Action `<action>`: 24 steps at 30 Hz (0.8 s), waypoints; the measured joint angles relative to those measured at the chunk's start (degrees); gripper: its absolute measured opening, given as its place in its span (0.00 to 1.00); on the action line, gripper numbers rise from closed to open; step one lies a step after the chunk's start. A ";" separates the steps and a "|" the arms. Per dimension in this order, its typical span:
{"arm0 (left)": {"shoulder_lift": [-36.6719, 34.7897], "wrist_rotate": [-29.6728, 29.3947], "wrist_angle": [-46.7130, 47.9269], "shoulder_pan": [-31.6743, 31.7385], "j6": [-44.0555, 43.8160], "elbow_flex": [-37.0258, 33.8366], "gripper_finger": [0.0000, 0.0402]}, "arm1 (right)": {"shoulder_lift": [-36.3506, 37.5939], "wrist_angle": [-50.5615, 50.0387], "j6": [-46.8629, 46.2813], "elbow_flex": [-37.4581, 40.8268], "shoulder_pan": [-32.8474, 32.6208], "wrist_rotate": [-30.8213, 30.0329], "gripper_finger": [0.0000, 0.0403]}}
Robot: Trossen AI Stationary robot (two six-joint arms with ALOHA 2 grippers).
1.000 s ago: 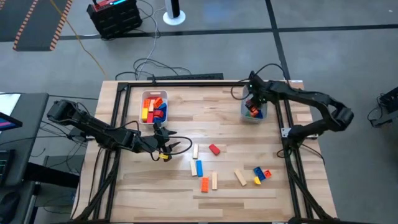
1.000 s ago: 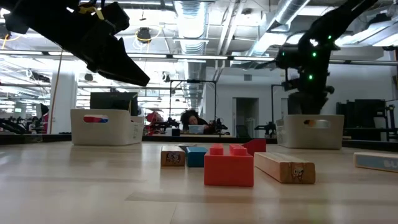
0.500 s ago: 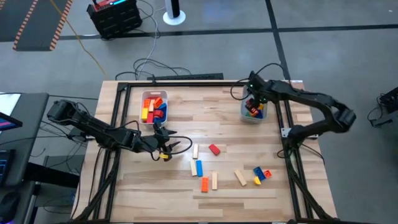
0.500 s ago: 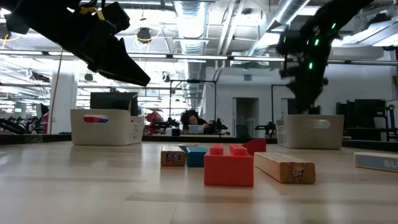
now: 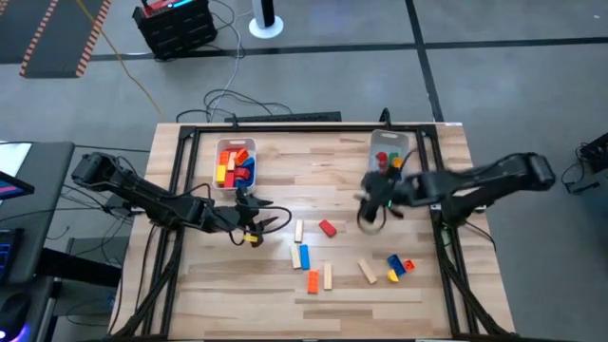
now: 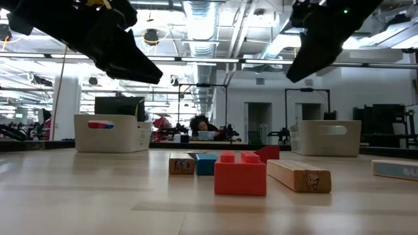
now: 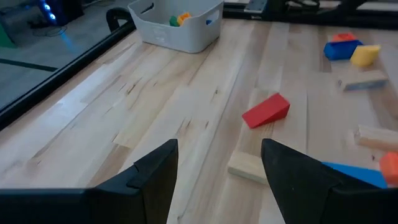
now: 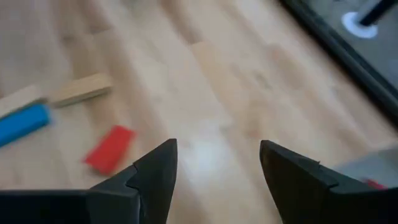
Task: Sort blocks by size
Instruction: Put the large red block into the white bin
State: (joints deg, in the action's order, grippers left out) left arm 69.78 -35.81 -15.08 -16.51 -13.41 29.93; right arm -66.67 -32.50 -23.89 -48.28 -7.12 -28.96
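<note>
Loose blocks lie on the wooden table: a red wedge point(image 5: 328, 228), a tan bar point(image 5: 298, 231), a blue bar point(image 5: 304, 256), an orange block point(image 5: 313, 280), three more tan bars point(image 5: 328, 276) point(image 5: 367, 272), and a blue, yellow and red cluster point(image 5: 397, 266). My left gripper point(image 5: 274, 221) is open and empty, left of the red wedge point(image 7: 266, 110). My right gripper point(image 5: 365, 216) is open and empty above the table, right of the red wedge point(image 8: 110, 149).
A clear bin point(image 5: 236, 163) at the far left holds red, orange, yellow and blue blocks. A second bin point(image 5: 388, 157) at the far right holds red and green blocks. A black frame point(image 5: 285, 126) runs along the table's edges. A person sits in the room behind point(image 6: 199, 125).
My right gripper has left its place above the far right bin and swung toward the table's near edge and left, ending over the table's middle, right of the red wedge. The blocks lie as before.
</note>
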 joint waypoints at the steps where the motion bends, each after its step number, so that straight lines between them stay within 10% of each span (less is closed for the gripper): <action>1: 0.00 0.02 -0.10 0.00 -0.43 0.00 0.56 | -1.80 1.80 -1.40 0.14 -2.11 -0.89 0.64; 24: 0.00 0.04 3.61 -0.13 -3.74 0.00 0.56 | -33.97 34.59 -11.02 0.18 -10.17 -5.70 0.64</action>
State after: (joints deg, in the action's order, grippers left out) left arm 69.78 -35.77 -11.47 -16.64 -17.14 29.93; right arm -100.65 2.09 -34.91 -48.10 -17.29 -34.66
